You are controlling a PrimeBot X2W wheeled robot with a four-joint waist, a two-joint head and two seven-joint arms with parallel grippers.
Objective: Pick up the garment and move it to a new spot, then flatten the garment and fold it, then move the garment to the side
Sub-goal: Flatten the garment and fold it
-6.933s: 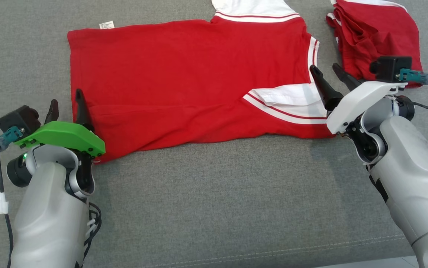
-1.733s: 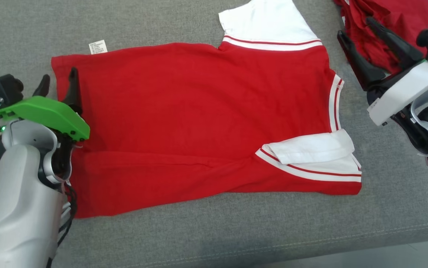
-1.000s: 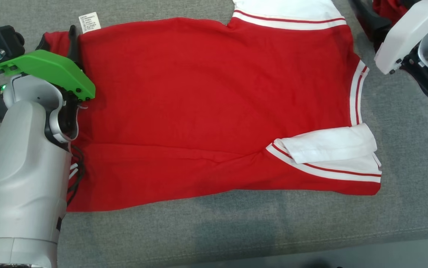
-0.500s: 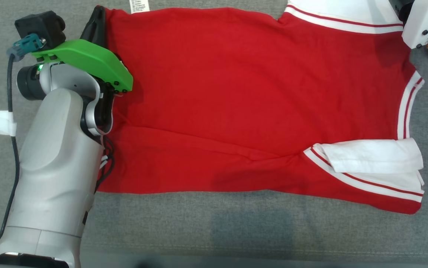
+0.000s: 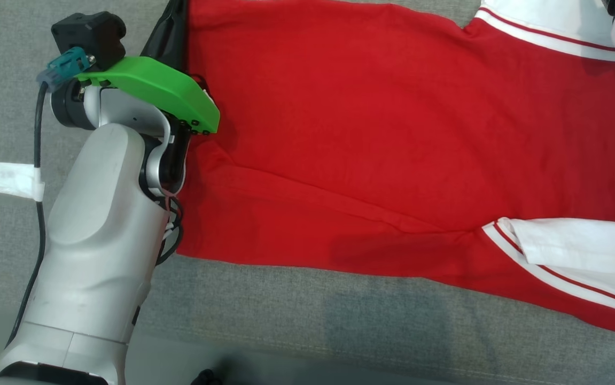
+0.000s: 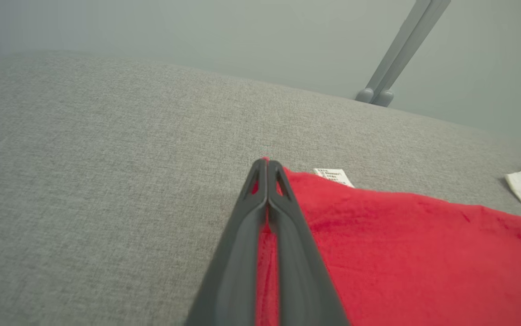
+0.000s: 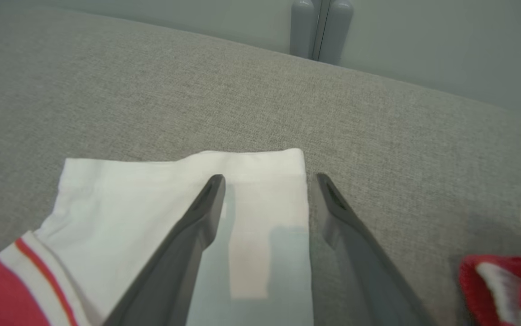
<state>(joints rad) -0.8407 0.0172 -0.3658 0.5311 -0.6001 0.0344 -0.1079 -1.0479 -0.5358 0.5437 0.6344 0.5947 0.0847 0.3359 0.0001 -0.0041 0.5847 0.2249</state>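
left gripper (image 6: 267,163): closed hard on the garment's far hem corner, with red cloth pinched between the fingers. The jaws were wide a second ago and are now fully closed.
garment (image 5: 371,123): red shirt spread flat on the grey cushion (image 5: 307,331), hem end left, collar end right. A long crease is seen along its near part.
care label (image 6: 334,176): on the garment's far edge, just right of the pinched corner.
near sleeve (image 5: 580,246): white, folded in over the garment's near right part.
far sleeve (image 7: 151,194): white, lying flat, sticking out from the garment's far right side.
right gripper (image 7: 269,179): jaws spread wide, nothing held, poised over the far sleeve's cuff end. Moved sideways and down from a second ago.
second garment (image 7: 504,280): red-and-white heap right of the garment, apart from it.
framing: shifted by head movement. The garment itself is not judged to have been moved.
meaning: fold stage judged started. One far corner is secured and the far sleeve side is not yet gripped, so a close there is probably needed before the far edge can be brought over evenly.
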